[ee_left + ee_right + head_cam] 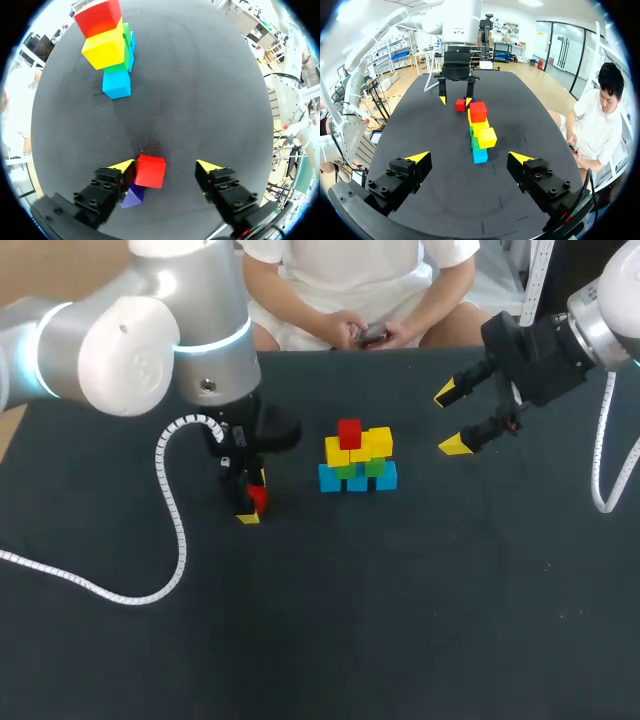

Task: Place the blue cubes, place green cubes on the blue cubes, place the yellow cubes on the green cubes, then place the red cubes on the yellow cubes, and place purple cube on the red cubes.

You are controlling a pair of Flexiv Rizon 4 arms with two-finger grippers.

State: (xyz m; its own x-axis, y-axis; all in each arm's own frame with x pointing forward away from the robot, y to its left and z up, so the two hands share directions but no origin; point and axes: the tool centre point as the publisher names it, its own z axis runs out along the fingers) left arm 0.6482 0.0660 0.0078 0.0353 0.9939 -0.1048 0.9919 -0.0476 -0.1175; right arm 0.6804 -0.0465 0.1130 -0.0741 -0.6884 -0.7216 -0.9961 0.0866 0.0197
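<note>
A cube stack stands mid-table: blue cubes at the base, green cubes on them, yellow cubes above, and one red cube on top. Left of the stack, my left gripper is down at the table, open around a second red cube. That cube touches one fingertip; the other fingertip stands apart from it. A purple cube lies right behind the red one, partly under the finger. My right gripper hangs open and empty to the right of the stack.
The left arm's white coiled cable loops over the table's left part. The right arm's cable hangs near the right edge. The dark tabletop lies bare in front of the stack.
</note>
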